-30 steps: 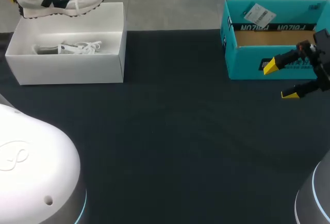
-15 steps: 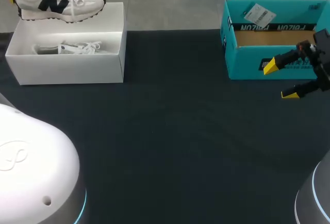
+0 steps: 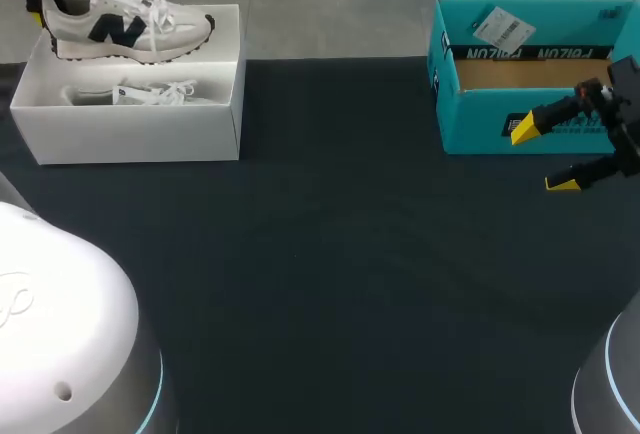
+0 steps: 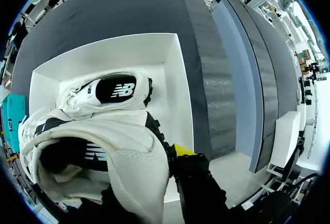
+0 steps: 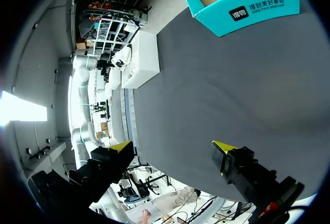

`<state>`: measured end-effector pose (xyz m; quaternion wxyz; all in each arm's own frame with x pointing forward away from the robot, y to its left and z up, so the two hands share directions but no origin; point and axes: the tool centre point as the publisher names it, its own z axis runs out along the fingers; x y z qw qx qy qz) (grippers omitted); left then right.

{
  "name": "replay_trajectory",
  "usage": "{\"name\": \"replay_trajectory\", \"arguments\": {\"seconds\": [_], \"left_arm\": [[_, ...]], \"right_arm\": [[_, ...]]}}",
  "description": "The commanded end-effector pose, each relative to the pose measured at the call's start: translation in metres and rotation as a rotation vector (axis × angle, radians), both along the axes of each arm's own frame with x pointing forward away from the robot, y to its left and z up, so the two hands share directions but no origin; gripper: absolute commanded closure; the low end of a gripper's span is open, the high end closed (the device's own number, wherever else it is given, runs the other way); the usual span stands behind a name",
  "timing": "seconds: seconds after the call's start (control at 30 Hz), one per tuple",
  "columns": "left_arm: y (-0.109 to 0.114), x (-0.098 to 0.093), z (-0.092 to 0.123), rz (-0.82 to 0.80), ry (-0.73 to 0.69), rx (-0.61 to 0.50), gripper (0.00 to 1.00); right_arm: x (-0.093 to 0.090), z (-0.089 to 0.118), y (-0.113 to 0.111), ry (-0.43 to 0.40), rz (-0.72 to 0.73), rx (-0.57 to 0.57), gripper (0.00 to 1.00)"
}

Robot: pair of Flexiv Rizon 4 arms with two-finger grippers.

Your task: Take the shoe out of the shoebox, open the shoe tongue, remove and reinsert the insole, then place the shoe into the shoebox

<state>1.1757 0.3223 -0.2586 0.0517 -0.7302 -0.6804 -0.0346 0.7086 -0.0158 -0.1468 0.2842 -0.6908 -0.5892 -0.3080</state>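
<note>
- Head view: the shoe (image 3: 130, 29) has come down and now hangs over the far half of the shoebox's inside, clear of the floor of the box.
- It has shifted slightly along the shoebox too, so its toe now comes close to the end wall nearer mid-counter (image 3: 330, 254).
- The left claw (image 3: 42, 2) is clamped on the heel over the shoebox's other end and carries the shoe's whole weight.
- My reading: the shoe is being brought into the shoebox, and a set-down inside it comes next.
- The shoe's long axis runs along the shoebox's long side, about level, sole down, its logo side turned towards the shoebox's near wall.
- A second shoe (image 3: 150, 92) lies inside the shoebox, parallel, toe the same way.
- The right claw (image 3: 541, 157) has not moved; it hangs well apart from the shoebox across the counter, spread wide and empty.
- Left wrist view: one yellow fingertip (image 4: 183, 150) presses the outside of the heel, the other hidden by the shoe.
- The shoe stretches away from the claw, above the second shoe in the shoebox.
- Right wrist view: both fingers stand wide apart with nothing between them, the shoebox (image 5: 142, 61) far ahead.
</note>
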Motion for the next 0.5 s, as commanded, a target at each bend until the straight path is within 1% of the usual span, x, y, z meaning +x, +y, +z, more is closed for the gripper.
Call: {"name": "replay_trajectory", "arguments": {"seconds": [0.03, 0.23, 0.3, 0.37, 0.5], "left_arm": [[0.006, 0.022, -0.017, -0.013, 0.026, -0.029, 1.00], [0.008, 0.029, -0.034, -0.029, 0.022, -0.045, 1.00], [0.008, 0.032, -0.039, -0.019, 0.037, -0.069, 1.00], [0.008, 0.035, -0.047, -0.008, 0.017, -0.050, 1.00], [0.007, 0.038, -0.059, -0.005, 0.030, -0.055, 1.00]], "right_arm": [[-0.001, -0.001, 0.000, 0.000, -0.002, -0.002, 0.00], [-0.001, -0.001, 0.000, 0.000, -0.002, -0.002, 0.00], [-0.001, -0.001, 0.000, 0.000, -0.002, -0.002, 0.00], [-0.001, -0.001, 0.000, 0.000, -0.002, -0.002, 0.00], [-0.001, -0.001, 0.000, 0.000, -0.002, -0.002, 0.00]]}}
